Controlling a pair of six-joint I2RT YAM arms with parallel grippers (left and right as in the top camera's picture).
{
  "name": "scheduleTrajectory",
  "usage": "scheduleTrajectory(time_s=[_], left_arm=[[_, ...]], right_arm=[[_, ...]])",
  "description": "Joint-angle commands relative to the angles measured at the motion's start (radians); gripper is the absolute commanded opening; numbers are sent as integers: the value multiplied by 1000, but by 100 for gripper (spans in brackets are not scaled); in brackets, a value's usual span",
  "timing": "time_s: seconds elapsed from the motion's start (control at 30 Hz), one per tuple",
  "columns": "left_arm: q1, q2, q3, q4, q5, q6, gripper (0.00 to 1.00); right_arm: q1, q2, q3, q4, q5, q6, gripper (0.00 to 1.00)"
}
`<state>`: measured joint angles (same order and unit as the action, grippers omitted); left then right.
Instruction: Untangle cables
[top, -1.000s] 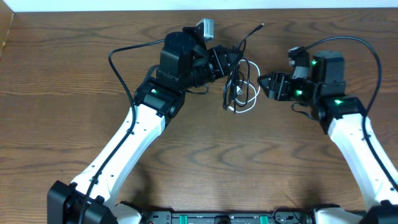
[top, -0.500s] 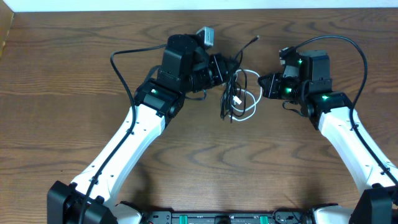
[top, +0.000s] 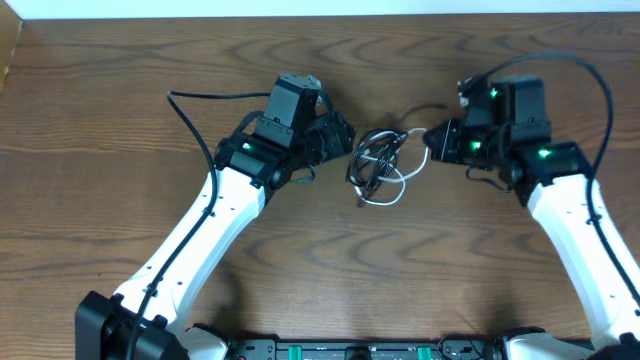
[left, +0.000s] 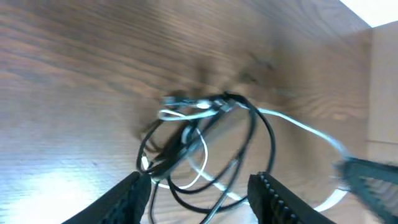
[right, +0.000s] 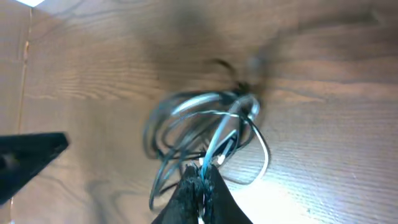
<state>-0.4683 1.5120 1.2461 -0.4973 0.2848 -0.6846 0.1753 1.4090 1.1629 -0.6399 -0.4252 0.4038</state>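
Note:
The cables lie tangled mid-table between the two arms. The thin black cable (top: 364, 160) (left: 271, 140) (right: 155, 140) is coiled in loops. The white cable (top: 386, 196) (left: 292, 121) (right: 265, 155) threads through those loops. My right gripper (top: 428, 140) (right: 200, 182) is shut on a white strand at the right side of the tangle, and the strand runs taut from the bundle to it. My left gripper (top: 347, 146) (left: 202, 200) is open just left of the bundle. Black loops lie beyond its fingertips (left: 134, 198) without being pinched.
The wooden table (top: 320, 260) ends at a white wall along the top. A thick black arm cable (top: 195, 100) loops out behind the left arm. Another arm cable (top: 565, 62) arcs over the right arm.
The left gripper has opened, let go of the bundle and drawn back to the left. The right gripper closed on the white strand. The tangle has sunk lower and flatter.

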Motion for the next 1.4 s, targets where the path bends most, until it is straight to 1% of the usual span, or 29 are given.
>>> scheduleTrajectory(time_s=[0.0,0.23,0.33,0.57,0.7,0.87,0.93,0.97,1.0,1.03,1.1,1.13,1.17,1.27,1.33,1.37], left_arm=[[3,-17,26,-7,-43,84,56],[8,-17,26,-7,-43,96,56],[8,-17,26,-9,-43,116,56],[8,-17,26,-14,-44,116,56],[8,-17,26,-14,-44,117,56],[8,-17,26,-18,-44,180,56],[8,-16,26,-18,-45,188,57],[8,-16,26,-18,-48,187,61],[8,-13,26,-16,-52,188,62],[8,-10,26,-13,-52,188,62],[8,3,26,8,-50,205,70],[8,12,26,23,-50,224,72],[8,25,26,44,-45,256,75],[8,66,26,107,-31,322,78],[5,105,26,161,-31,341,78],[1,140,26,200,-31,341,78]], right_arm=[[3,-23,112,-58,0,-55,1],[3,-23,299,-158,1,-100,1],[3,-23,356,-164,0,-105,1],[3,-23,489,-164,1,-90,1],[3,-23,528,-165,1,-90,1],[3,10,527,-230,47,-90,1],[3,39,525,-256,58,-91,1],[3,57,524,-266,61,-91,2],[3,77,524,-275,68,-92,4],[3,98,524,-282,75,-95,11],[2,142,524,-291,95,-95,25],[1,157,524,-292,104,-95,29],[-3,175,524,-293,113,-95,38],[-19,213,524,-292,121,-105,55],[-37,229,524,-294,134,-114,63],[-50,235,524,-299,146,-117,65]])
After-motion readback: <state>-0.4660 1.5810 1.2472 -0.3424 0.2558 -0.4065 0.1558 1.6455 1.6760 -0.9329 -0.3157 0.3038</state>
